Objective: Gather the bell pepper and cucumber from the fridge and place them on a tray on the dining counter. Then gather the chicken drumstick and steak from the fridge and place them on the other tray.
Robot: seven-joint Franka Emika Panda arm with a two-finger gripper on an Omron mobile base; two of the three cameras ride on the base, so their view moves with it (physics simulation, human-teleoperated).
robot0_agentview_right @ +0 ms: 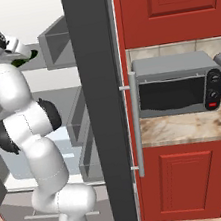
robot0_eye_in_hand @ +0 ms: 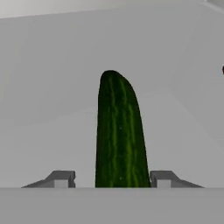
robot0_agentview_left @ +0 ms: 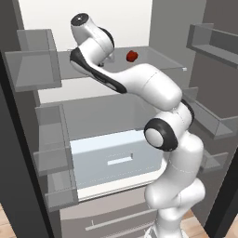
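Note:
The fridge [robot0_agentview_left: 93,104] stands open, and my arm reaches in over its upper glass shelf [robot0_agentview_left: 158,60]. The dark green cucumber [robot0_eye_in_hand: 118,131] lies on that shelf, pointing away from the hand, its near end between my fingers. My gripper [robot0_eye_in_hand: 112,178] is open around it: the right fingertip [robot0_eye_in_hand: 162,178] is at the cucumber's side, while a gap remains on the left. From the right base view a bit of the cucumber [robot0_agentview_right: 22,61] peeks out by the hand. The red bell pepper [robot0_agentview_left: 132,56] sits farther right on the same shelf.
Grey door bins [robot0_agentview_left: 32,60] line the left door, others [robot0_agentview_left: 214,42] the right door. A pale drawer [robot0_agentview_left: 116,158] sits below the shelf. The dark fridge door edge [robot0_agentview_right: 102,108] stands right of the arm. Beyond it a microwave [robot0_agentview_right: 175,89] rests on a beige counter [robot0_agentview_right: 186,128] between red cabinets.

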